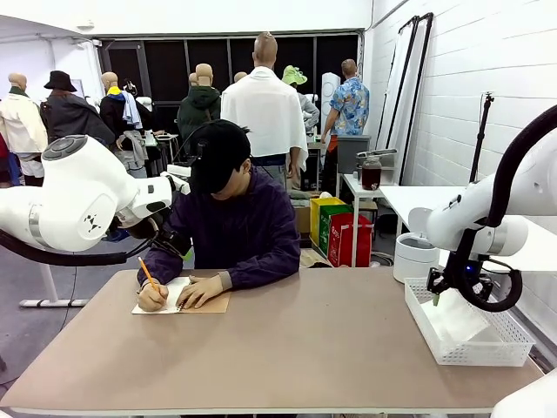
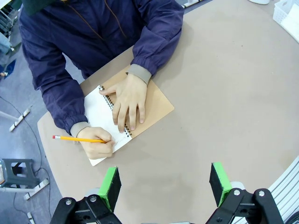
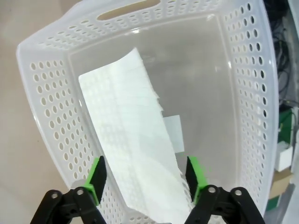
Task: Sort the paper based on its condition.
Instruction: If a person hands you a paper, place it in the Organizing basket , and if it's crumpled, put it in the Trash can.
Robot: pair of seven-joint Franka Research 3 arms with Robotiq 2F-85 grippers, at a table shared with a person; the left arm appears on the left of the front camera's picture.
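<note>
Lift the right tool (image 3: 145, 179) straight up, green pads (image 3: 98, 178) spread apart, clear of the thin white ragged-edged paper sheet (image 3: 126, 126) lying loose just beneath them in the white perforated plastic basket (image 3: 46, 116), seemingly propped against its near wall.

We find the table (image 1: 296, 348) bare across its middle and near side, so passage there is free. At the far left corner a writing hand (image 2: 96, 142) with a pencil (image 2: 77, 138) and a flat hand (image 2: 128, 100) cover the spiral notebook (image 2: 156, 105). At the right edge the mesh basket (image 1: 483, 353) walls ring a paper sheet (image 3: 131, 140). Its top is open beneath the right gripper (image 3: 147, 177), whose fingers are spread.
</note>
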